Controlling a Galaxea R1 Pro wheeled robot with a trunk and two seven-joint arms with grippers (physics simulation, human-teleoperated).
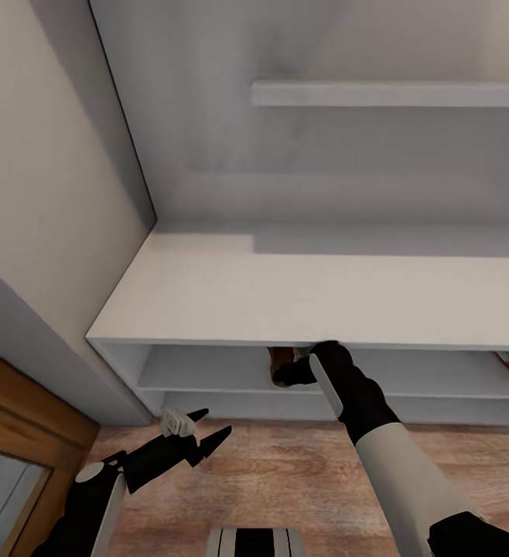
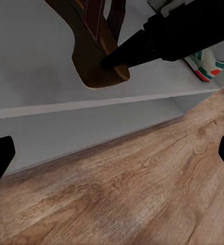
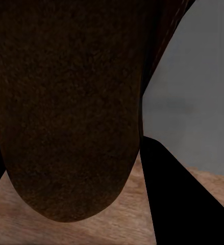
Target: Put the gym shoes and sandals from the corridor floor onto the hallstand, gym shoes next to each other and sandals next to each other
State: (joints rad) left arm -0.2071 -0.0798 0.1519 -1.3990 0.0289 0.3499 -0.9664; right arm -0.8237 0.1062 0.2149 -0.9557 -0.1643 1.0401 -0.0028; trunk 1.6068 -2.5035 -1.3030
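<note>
A brown sandal (image 2: pixel 94 46) sits at the front edge of the hallstand's upper shelf (image 1: pixel 208 370), clamped in the right gripper (image 1: pixel 289 374). Placing appears underway; next it likely needs release. The left wrist view shows a gym shoe (image 2: pixel 208 64) further along. The left gripper (image 1: pixel 196 437) hangs spread, empty, over the corridor floor (image 1: pixel 285 480).

light: soft, even | shadows: faint under shelves | quality: slightly blurred render

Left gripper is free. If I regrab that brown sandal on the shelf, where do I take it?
Probably the rounded sole end of the sandal, which lies just inside the hallstand shelf's front edge. Come from the open front, level with the shelf. The right gripper already touches that end; the left gripper hangs open.
</note>
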